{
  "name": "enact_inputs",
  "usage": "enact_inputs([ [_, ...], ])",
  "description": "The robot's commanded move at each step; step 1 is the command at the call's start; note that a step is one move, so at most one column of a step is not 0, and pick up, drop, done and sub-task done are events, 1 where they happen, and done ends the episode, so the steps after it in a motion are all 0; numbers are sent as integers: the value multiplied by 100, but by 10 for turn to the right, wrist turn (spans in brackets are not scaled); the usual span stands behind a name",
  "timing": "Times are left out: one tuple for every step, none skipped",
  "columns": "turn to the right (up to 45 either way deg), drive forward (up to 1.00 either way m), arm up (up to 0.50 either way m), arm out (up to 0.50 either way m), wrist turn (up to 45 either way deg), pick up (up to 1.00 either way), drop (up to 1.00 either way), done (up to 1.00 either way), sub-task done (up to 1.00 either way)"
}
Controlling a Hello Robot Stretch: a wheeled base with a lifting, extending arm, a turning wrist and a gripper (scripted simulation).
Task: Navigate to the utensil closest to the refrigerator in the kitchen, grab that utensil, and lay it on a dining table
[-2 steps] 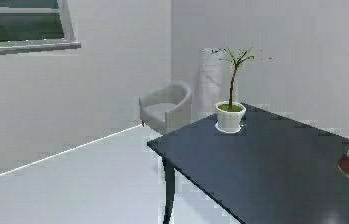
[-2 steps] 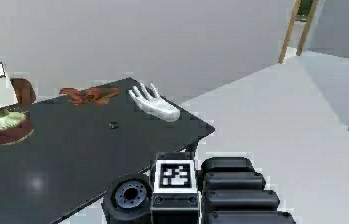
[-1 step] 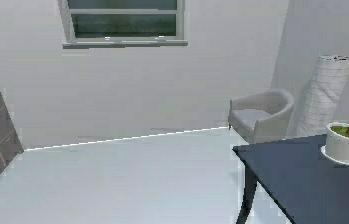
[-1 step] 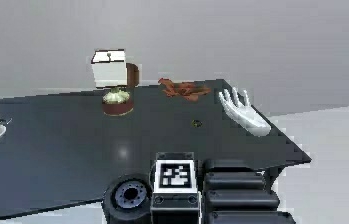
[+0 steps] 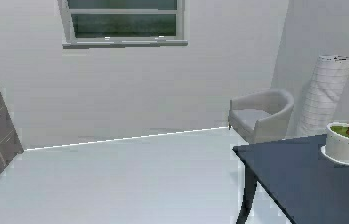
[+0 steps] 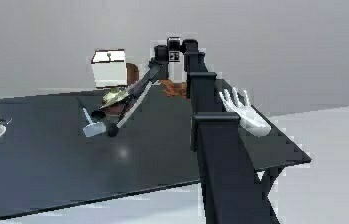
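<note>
In the arm side view my arm (image 6: 217,150) rises over a dark dining table (image 6: 62,170). From its far end the gripper (image 6: 114,118) slants down to the left above the tabletop. A small grey utensil-like thing (image 6: 93,127) sits right at the fingers' end, with the tabletop behind it. I cannot tell whether the gripper holds it or whether it lies on the table. The dark table's corner (image 5: 302,175) also shows in the forward view's lower right.
On the table stand a white hand statue (image 6: 244,112), a white box-like thing (image 6: 108,68), a brownish bowl (image 6: 110,100) and a white plant pot (image 5: 344,142). A grey armchair (image 5: 262,115) and a tall white lamp (image 5: 332,90) stand by the wall. Pale bare floor (image 5: 122,180) spreads left.
</note>
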Motion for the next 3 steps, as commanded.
enact_inputs([
  [0,0,0,0,450,0,0,0,0],
  [0,0,0,0,150,0,0,0,0],
  [0,0,-32,0,0,0,0,0,0],
])
